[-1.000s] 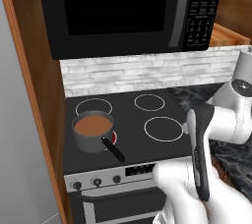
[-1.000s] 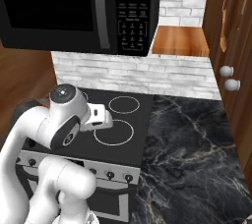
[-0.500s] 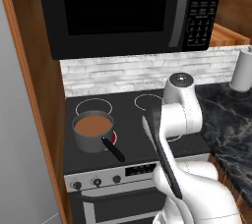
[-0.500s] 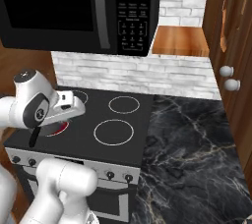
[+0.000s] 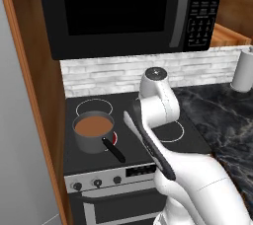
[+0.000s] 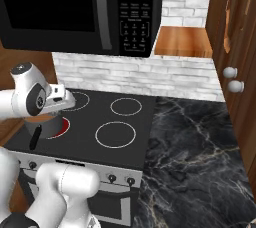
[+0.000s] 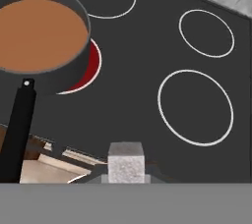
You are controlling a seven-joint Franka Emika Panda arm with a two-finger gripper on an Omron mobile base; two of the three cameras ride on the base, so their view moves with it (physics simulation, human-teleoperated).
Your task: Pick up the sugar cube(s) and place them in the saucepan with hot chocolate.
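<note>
Currently I'm carrying the sugar cube [image 7: 126, 161], pinched in the gripper [image 7: 126, 176].
Saucepan [image 7: 43, 41] sits just beside, on the lit burner [image 7: 88, 70], so the drop is short.

I see a dark grey saucepan [image 7: 47, 73] with a black handle, brown liquid inside, on a glowing red burner [image 7: 88, 68]. The stovetop [image 7: 147, 56] is black with white rings. At lower centre, a pale grey speckled sugar cube [image 7: 126, 161].

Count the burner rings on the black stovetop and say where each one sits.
4. Back-left white ring; front-left glowing red burner under the dark grey saucepan; back-right ring; front-right ring.
</note>
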